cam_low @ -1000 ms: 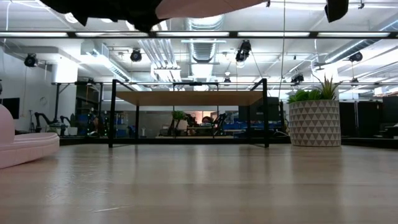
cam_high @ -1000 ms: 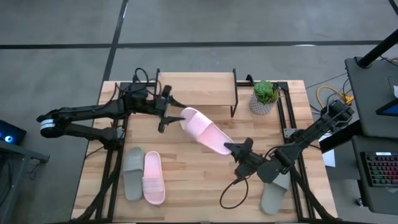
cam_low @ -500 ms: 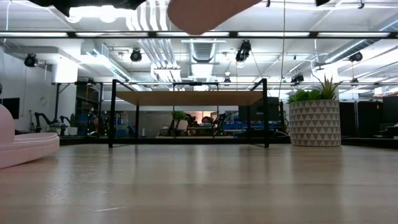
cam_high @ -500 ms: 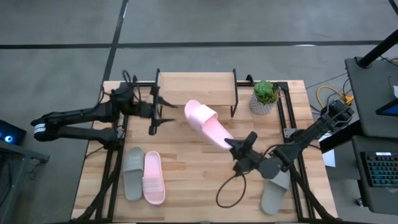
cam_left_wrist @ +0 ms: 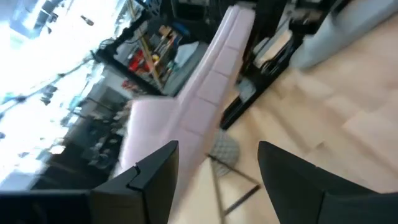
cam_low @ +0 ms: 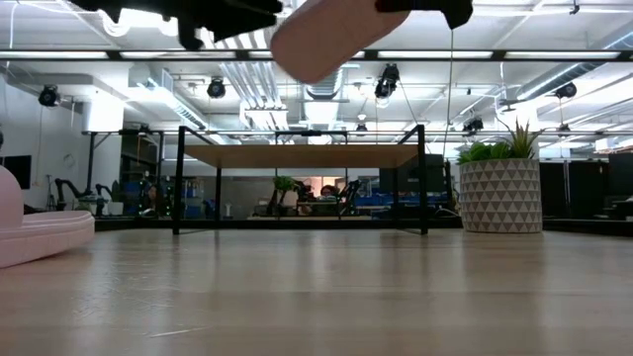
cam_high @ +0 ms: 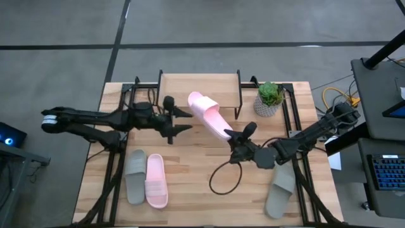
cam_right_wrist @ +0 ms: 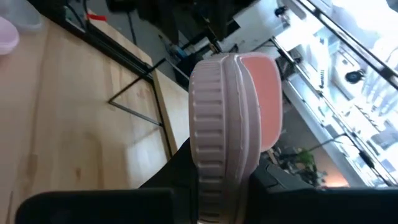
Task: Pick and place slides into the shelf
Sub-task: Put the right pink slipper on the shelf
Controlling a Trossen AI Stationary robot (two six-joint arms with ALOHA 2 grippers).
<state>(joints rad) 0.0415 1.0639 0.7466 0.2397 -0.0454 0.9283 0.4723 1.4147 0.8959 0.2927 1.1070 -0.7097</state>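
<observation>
Above table (cam_high: 190, 171), right pincer (cam_high: 235, 140) clenches pink slide's (cam_high: 207, 114) heel — left pincer (cam_high: 180, 120) released.

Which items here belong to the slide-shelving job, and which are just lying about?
Job: held pink slide in right gripper; pink slide; grey slide; second grey slide; shelf; left gripper, open.
Lying about: potted plant; black cable.

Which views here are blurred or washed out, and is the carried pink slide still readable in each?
High view: evenly lit and sharp; the pink slide is clear in the right gripper. Left wrist view: heavily motion-blurred, background blown out white, slide readable only as a pale band. Right wrist view: slide sole in focus, bright glare behind it. Low view: ceiling lights glare; the slide is cropped at the frame's top.
</observation>
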